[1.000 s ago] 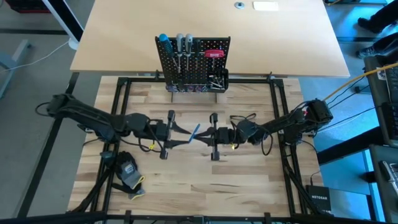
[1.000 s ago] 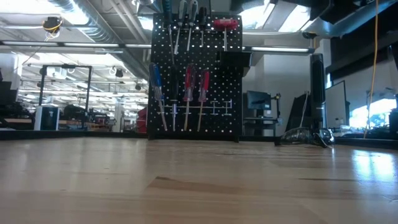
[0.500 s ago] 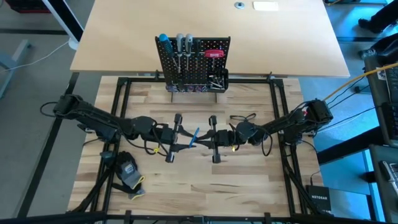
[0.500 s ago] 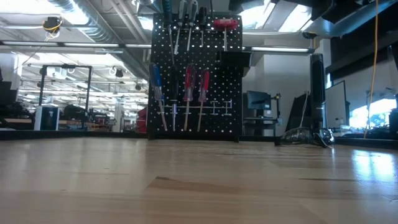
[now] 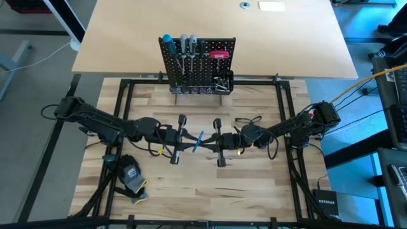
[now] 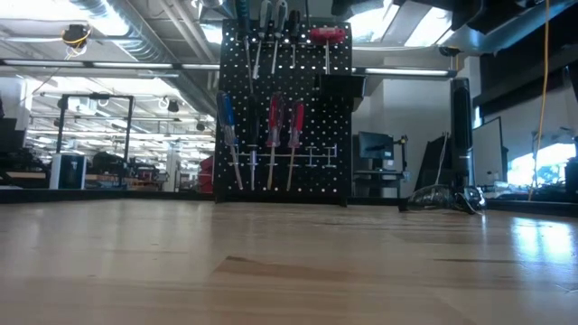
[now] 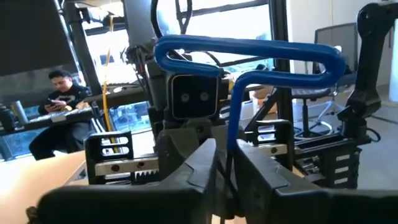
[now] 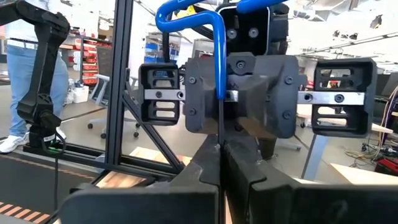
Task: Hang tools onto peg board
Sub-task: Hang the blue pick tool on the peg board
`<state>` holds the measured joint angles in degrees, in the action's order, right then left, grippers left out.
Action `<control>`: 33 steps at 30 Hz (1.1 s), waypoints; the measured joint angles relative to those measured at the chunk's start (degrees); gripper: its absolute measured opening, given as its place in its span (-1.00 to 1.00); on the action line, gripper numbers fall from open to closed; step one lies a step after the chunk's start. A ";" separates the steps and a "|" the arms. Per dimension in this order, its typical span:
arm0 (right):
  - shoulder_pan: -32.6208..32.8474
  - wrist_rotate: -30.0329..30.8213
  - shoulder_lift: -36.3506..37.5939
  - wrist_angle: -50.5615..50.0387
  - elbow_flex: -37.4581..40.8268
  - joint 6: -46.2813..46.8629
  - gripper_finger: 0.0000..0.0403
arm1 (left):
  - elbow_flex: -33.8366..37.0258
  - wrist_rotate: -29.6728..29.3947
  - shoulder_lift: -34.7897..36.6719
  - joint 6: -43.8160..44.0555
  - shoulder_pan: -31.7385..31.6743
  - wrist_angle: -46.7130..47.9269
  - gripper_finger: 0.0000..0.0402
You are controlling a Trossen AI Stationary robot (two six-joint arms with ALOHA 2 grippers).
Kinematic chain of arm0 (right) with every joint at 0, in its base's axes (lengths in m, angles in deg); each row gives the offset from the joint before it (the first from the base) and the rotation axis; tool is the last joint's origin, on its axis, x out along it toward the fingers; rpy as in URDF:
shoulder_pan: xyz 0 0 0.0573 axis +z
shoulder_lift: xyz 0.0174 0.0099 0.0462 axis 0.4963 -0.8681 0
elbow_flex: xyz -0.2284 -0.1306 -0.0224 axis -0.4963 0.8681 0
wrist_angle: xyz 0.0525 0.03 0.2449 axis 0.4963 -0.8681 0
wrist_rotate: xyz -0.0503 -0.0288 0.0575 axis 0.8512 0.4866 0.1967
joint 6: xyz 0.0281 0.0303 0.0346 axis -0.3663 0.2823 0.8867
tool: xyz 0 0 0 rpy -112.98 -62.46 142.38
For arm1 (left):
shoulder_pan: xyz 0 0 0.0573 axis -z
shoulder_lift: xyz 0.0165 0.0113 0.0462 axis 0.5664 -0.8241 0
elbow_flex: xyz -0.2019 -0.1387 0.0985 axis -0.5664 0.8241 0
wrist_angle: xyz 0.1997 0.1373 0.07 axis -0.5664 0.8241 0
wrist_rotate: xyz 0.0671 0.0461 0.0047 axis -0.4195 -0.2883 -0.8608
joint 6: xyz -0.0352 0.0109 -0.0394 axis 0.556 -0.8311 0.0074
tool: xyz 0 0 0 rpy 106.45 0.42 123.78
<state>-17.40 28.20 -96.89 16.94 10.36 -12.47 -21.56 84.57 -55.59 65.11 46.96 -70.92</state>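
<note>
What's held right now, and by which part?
The blue-handled key, by its thin shaft below the blue loop: right tool pinches it, left tool is still closing around it.

Pretty standard stuff: matt black perforated metal peg board (image 5: 197, 63), glossy blue plastic-coated T-handle key (image 7: 249, 53), pale smooth wooden tabletop (image 5: 210, 197), and matt black plastic-looking fingers (image 8: 205, 168) on the end effectors.
</note>
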 joint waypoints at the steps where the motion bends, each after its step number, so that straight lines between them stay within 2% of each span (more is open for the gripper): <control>1: 0.00 0.02 0.00 -0.01 0.00 0.00 -0.98 | 0.00 0.16 0.00 -0.07 -0.11 0.04 -0.79; 7: 0.04 -0.07 0.00 -0.08 -0.04 0.78 -0.97 | -0.03 2.16 0.01 -1.63 -0.16 0.68 -0.97; 10: 0.04 -0.52 0.00 -1.59 -1.01 3.17 -0.93 | -0.04 1.60 0.17 -2.58 -0.12 0.97 -0.98; 17: 0.04 0.59 0.00 -9.30 -4.05 7.02 -0.65 | -0.02 -0.54 0.62 -2.89 0.34 1.82 -0.99; 21: 0.04 1.15 1.52 -15.93 -4.86 6.94 -0.42 | -0.02 -6.23 3.54 -5.57 2.05 5.39 -0.99; 24: 0.00 1.53 5.75 -23.90 -5.18 6.44 -0.31 | -0.02 -11.92 6.41 -7.75 3.45 8.40 -0.99; 27: 0.74 4.85 10.97 -30.37 -5.20 7.66 -0.26 | -0.02 -19.13 8.55 -10.79 4.88 11.66 -1.00; 30: 3.12 9.00 15.14 -32.59 -5.20 8.48 -0.26 | -0.02 -26.96 9.01 -12.77 5.40 14.74 -0.99; 33: 5.67 12.26 17.08 -32.88 -5.20 7.42 -0.28 | -0.02 -29.91 8.45 -13.39 5.17 16.05 -0.99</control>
<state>-11.73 40.46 -79.81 -15.94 5.16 -5.06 -21.58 54.66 -47.14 51.73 52.12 -54.87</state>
